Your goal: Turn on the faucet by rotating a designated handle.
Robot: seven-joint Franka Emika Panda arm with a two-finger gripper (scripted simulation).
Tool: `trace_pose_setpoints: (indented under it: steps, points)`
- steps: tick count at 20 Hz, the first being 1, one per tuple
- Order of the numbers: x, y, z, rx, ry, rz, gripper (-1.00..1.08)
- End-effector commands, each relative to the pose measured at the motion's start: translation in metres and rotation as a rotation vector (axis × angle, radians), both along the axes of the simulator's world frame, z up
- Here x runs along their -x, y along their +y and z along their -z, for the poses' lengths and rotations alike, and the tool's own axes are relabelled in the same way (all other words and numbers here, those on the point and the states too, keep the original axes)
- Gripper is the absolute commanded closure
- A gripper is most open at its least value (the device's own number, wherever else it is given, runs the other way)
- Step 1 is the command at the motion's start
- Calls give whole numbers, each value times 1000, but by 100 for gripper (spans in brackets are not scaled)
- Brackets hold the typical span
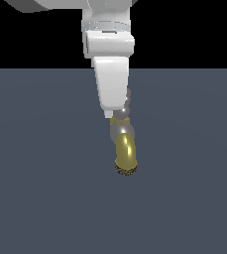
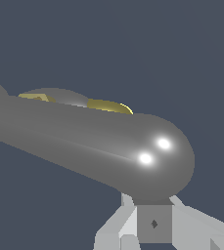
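Observation:
The faucet [image 1: 126,151] stands mid-scene in the exterior view, with its curved brass-yellow spout and dark mesh tip pointing toward the camera. Above its silver collar the silver handle [image 1: 127,105] runs back as a row of rounded bulges. My gripper [image 1: 110,113] hangs from above on the exterior view's left side of the handle, its tip right against it. In the wrist view the handle [image 2: 99,141] fills the frame as a thick silver bar. Its bulbous end sits just over my gripper [image 2: 154,202], whose fingers show no gap between them. A sliver of the brass spout [image 2: 108,106] shows behind the bar.
A flat dark blue-grey floor [image 1: 40,198] spreads all around the faucet. The arm's white wrist [image 1: 107,42] stands above the handle.

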State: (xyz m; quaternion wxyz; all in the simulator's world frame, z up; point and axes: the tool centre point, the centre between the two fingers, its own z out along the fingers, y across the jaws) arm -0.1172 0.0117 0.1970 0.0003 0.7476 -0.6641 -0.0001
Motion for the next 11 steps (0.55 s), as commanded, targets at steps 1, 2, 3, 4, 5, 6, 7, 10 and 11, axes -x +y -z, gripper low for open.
trace_pose_setpoints:
  steps: [1,2,3,4,5,6,7,10,11]
  points:
    - [0,-31,0,-1,-2,38,108]
    - [0,-37,0,-1,-2,39,108]
    - [1,-43,0,-1,-1,41,108]
    - [1,-49,0,-1,-1,42,108]
    - [1,-55,0,-1,-1,43,108]
    - [2,-61,0,0,-1,45,108]
    - [2,-68,0,0,-1,46,108]
    - [3,-86,0,0,-1,50,108]
    - [3,-86,0,0,-1,50,108]
